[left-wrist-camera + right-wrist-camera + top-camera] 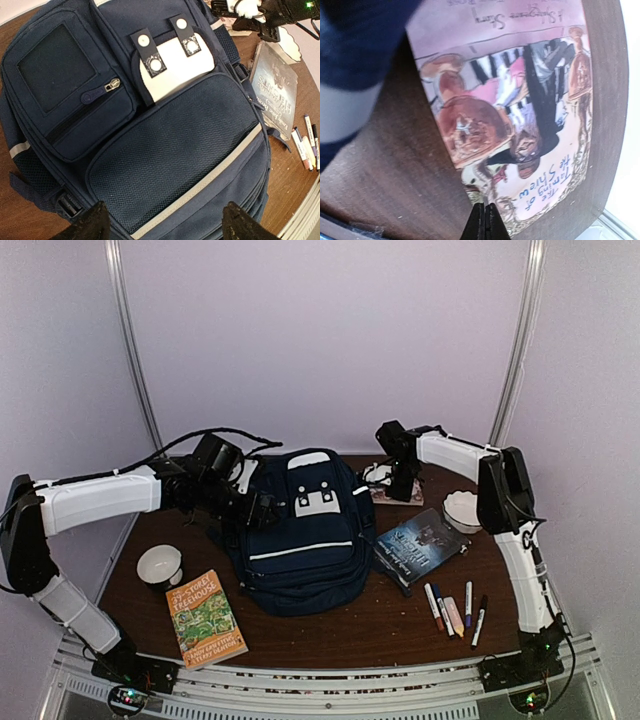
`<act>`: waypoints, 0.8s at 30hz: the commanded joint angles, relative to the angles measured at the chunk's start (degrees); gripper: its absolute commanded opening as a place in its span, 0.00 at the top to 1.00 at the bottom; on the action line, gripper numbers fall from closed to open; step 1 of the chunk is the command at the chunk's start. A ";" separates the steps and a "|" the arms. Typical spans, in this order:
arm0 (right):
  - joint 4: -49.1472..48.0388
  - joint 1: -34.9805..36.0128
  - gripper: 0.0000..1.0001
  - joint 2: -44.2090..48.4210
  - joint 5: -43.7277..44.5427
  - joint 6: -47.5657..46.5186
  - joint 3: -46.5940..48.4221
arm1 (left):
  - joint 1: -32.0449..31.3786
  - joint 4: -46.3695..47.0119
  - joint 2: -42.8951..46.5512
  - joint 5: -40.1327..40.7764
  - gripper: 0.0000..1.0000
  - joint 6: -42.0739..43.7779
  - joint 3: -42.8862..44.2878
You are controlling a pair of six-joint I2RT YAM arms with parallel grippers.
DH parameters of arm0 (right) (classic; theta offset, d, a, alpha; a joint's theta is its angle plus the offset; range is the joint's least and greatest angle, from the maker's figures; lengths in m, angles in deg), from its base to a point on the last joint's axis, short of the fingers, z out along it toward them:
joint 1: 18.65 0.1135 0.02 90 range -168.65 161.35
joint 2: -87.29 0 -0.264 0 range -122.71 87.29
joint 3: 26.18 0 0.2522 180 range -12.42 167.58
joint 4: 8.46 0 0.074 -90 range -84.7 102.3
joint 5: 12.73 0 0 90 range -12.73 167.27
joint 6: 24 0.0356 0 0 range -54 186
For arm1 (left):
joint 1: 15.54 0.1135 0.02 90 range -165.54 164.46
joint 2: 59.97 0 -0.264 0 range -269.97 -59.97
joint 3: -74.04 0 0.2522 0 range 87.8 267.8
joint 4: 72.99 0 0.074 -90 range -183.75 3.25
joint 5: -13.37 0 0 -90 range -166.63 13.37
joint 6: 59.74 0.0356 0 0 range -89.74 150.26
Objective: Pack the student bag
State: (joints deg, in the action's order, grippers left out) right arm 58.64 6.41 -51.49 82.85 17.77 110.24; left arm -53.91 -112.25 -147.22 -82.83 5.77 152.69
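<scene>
Backpack (pixel 300 540) flat at centre of table (pixel 330 635), front pockets up, visible pocket zip closed. Left gripper (pixel 162 227) over the backpack's left edge, jaws wide apart, holding nothing. Right gripper (pixel 485 220) at back right, just beside the backpack, jaws shut tight, tips together at the edge of a picture book (pixel 520 115). Dark book (pixel 420 545) just beside the backpack's right side, pens (pixel 455 612) near it. Orange book (pixel 205 618) and white bowl (pixel 160 565) front left. Second bowl (pixel 462 510) on right.
</scene>
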 commanded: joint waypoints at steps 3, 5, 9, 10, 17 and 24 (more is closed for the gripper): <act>-6.50 -0.67 1.00 4.61 -0.77 3.08 -2.03 | -0.42 1.41 -0.85 0.29 0.21 1.11 0.82; -6.29 -0.65 1.00 4.34 -0.79 2.36 -1.81 | -0.39 1.40 -0.87 0.36 0.20 1.11 0.71; -5.94 -0.56 0.87 3.87 0.13 -1.20 -3.13 | -0.39 1.42 -0.68 0.38 0.20 1.02 0.30; -7.05 -0.54 0.77 4.22 0.76 -2.24 -4.64 | -0.40 1.41 -0.61 0.45 0.21 1.02 0.21; -7.43 -0.65 0.53 3.59 1.51 -8.13 -8.10 | -0.40 1.47 -0.73 0.81 0.20 1.02 -0.02; 9.28 -1.21 0.64 -10.08 1.49 -6.85 14.32 | -0.40 1.35 -1.16 0.99 0.21 1.20 0.00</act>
State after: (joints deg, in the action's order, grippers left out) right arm 55.71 5.82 -53.15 84.21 10.56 111.04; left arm -53.91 -112.27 -147.78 -82.74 6.06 152.69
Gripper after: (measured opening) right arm 0.435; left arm 0.795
